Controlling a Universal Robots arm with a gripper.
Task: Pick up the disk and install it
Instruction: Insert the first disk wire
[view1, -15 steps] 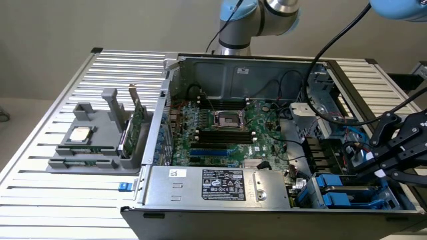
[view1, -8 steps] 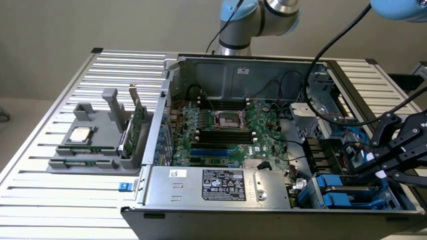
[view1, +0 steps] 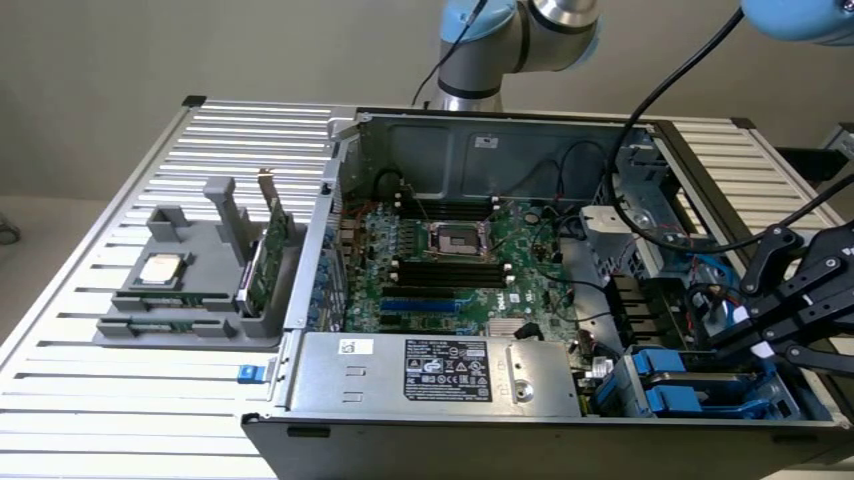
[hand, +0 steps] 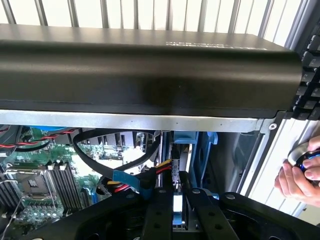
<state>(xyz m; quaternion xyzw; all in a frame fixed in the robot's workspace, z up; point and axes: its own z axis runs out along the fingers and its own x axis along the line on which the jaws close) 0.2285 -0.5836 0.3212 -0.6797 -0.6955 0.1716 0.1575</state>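
In the wrist view my gripper (hand: 176, 192) is shut on a thin edge-on part, white and blue between the black fingers (hand: 159, 205). This looks like the disk (hand: 178, 150) in its blue carrier frame (hand: 201, 152), reaching from the fingers toward the case's black edge (hand: 150, 70). In the exterior view the gripper (view1: 745, 345) hangs low over the drive bay at the front corner of the open computer case (view1: 441, 130), on the exterior view's right. The disk's face is hidden.
Blue carriers (view1: 674, 385) sit in the drive bay, with black and coloured cables (hand: 120, 170) close beside the gripper. The motherboard (view1: 454, 260) and power supply (view1: 427, 375) fill the case. A grey holder (view1: 174, 300) on the slatted table holds a processor chip (view1: 160, 268) and a green card (view1: 274, 250). A person's hand (hand: 300, 172) shows beside the case.
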